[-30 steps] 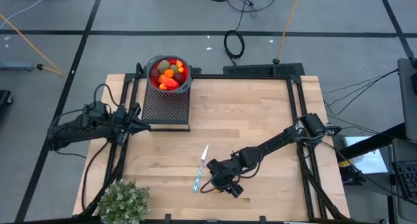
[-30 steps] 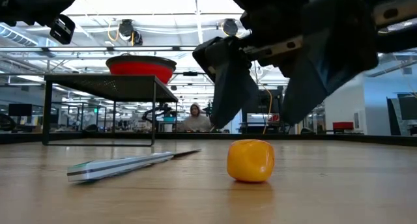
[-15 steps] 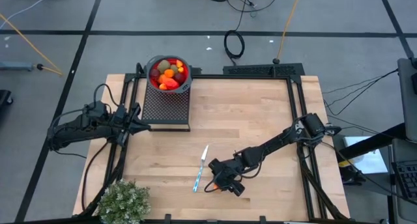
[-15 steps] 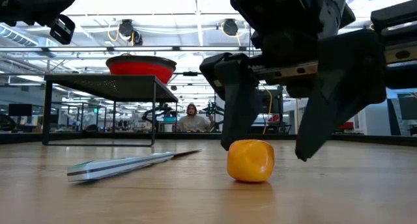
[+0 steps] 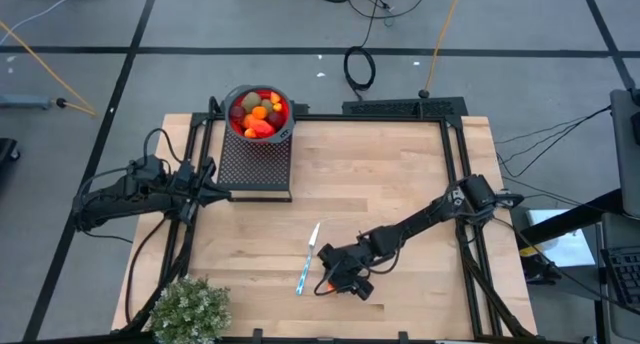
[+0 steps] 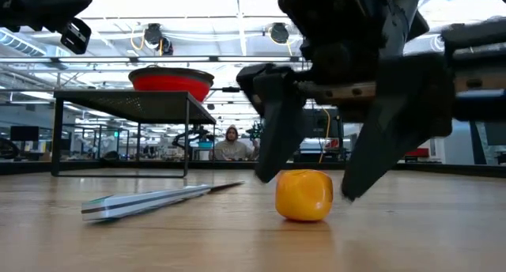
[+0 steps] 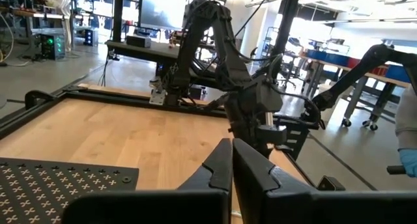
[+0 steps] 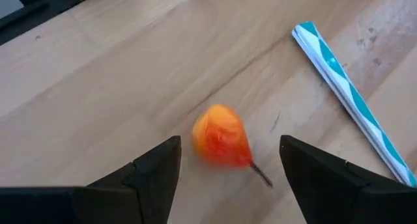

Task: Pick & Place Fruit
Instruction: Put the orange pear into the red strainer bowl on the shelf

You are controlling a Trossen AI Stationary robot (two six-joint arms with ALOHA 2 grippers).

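A small orange-yellow fruit (image 6: 304, 195) lies alone on the wooden table, near the front edge, also seen in the right wrist view as the same fruit (image 8: 221, 138). My right gripper (image 6: 307, 181) slants down over it, open, one finger on each side of the fruit and a gap to each. Several more fruits fill a red-lined bowl (image 5: 258, 113) that sits on a black perforated stand (image 5: 255, 166) at the far left. My left gripper (image 5: 216, 193) waits shut and level at the table's left edge, beside the stand.
A slim white-and-teal knife (image 5: 308, 258) lies on the table just left of the fruit, also in the right wrist view (image 8: 352, 100). A bushy grey-green plant (image 5: 188, 309) stands at the near left corner. Bare wood stretches across the table's middle and right.
My right gripper has sunk toward the table and rolled a little, so its open fingers now reach down on both sides of the fruit. The fruit has stayed where it was.
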